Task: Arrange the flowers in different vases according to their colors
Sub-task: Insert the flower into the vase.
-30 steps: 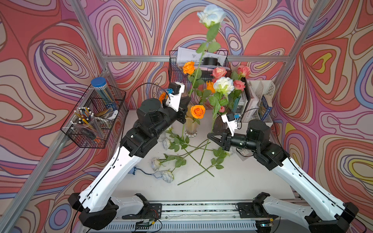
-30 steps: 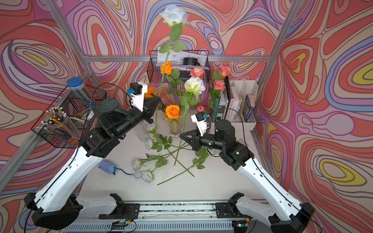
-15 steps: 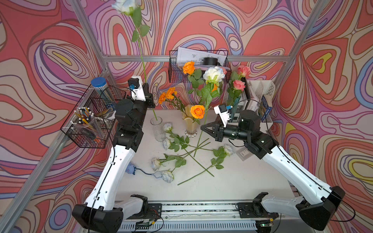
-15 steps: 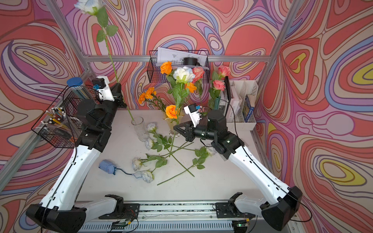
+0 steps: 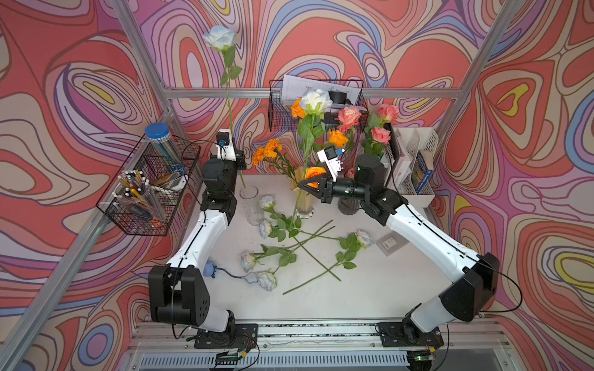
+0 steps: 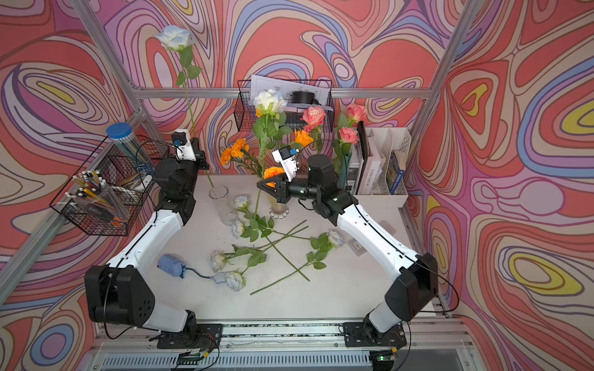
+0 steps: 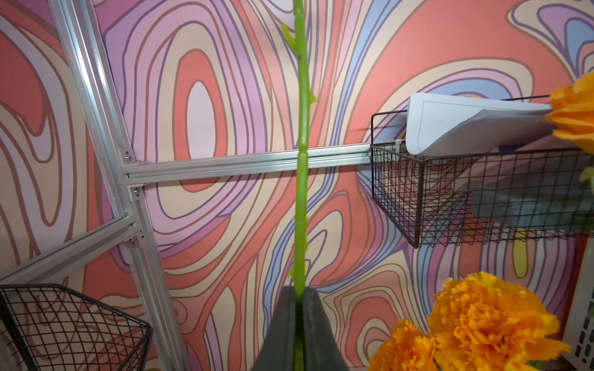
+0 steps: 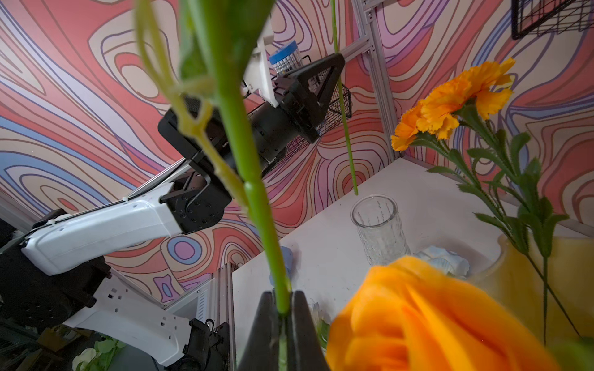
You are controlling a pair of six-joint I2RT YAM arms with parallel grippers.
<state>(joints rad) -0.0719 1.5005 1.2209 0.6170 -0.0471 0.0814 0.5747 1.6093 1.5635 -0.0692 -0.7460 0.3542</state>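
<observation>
- Sorting is judged well past halfway. Orange marigolds (image 5: 268, 151) and orange roses (image 5: 337, 138) are seen in the translucent yellow-amber vase with ruffled rim (image 5: 307, 205). Pink roses (image 5: 348, 115) are gathered over the dark purple ribbed vase (image 5: 347, 207), which is half hidden by the right arm.
- The clear glass cylinder vase (image 5: 251, 205), its wall pressed with a fine pattern, is shown empty.
- A tall white soft-petalled rose (image 5: 220, 37) is held upright by the left tool (image 7: 299, 294), which is pinched narrow on the knobbly green plastic stem. The cut end is hung just above the cylinder's mouth.
- A second white rose (image 5: 315, 101) is clamped mid-stem in the right tool (image 8: 283, 297), just in front of the yellow-amber vase.
- Several loose white roses (image 5: 265, 228), with leafy stems crossed, are seen lying on the pale worktop (image 5: 353, 289). By this view, only white blooms are left to be placed.
</observation>
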